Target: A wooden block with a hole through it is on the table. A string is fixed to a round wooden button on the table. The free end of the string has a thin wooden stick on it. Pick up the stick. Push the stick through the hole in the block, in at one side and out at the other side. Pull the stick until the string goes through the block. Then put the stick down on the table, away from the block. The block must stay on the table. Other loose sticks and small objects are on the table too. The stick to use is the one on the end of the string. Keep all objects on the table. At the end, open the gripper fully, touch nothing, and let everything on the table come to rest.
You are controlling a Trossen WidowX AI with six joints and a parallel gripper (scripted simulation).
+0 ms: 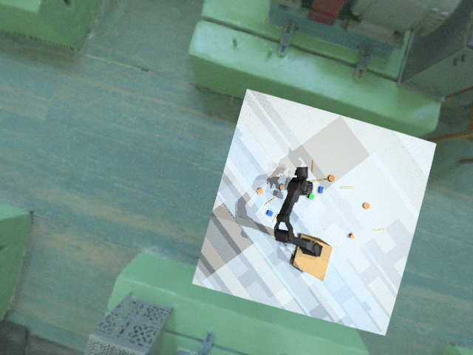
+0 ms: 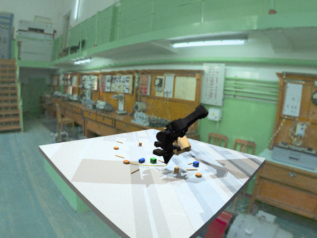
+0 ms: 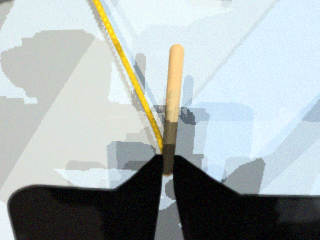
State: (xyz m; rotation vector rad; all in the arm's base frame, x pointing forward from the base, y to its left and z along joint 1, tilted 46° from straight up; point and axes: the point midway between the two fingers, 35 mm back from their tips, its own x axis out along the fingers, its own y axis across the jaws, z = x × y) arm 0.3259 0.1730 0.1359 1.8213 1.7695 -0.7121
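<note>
My gripper [image 2: 166, 163] [image 3: 167, 161] is shut on the thin wooden stick [image 3: 175, 75], low over the table. The stick points forward from the fingertips in the wrist view; the other views do not show it clearly. The yellow string [image 1: 321, 179] [image 2: 148, 165] [image 3: 127, 70] runs nearly straight from the fingertips to the round wooden button [image 1: 331, 177] [image 2: 126, 162] on the table. A small upright wooden piece [image 1: 281, 187] [image 2: 176, 169] stands near the gripper; I cannot tell whether it has a hole. A large wooden block [image 1: 315, 265] [image 2: 183, 144] is at the arm's base; no hole shows in it.
A green cube [image 1: 311, 197] [image 2: 153, 160] and a blue cylinder [image 1: 320, 189] [image 2: 141, 160] lie near the string. A blue cube [image 1: 269, 213] [image 2: 195, 163] and a wooden disc [image 1: 259, 191] [image 2: 198, 174] lie beyond the upright piece. Several loose sticks are scattered around, one [image 1: 312, 166] [image 2: 134, 171] near the string.
</note>
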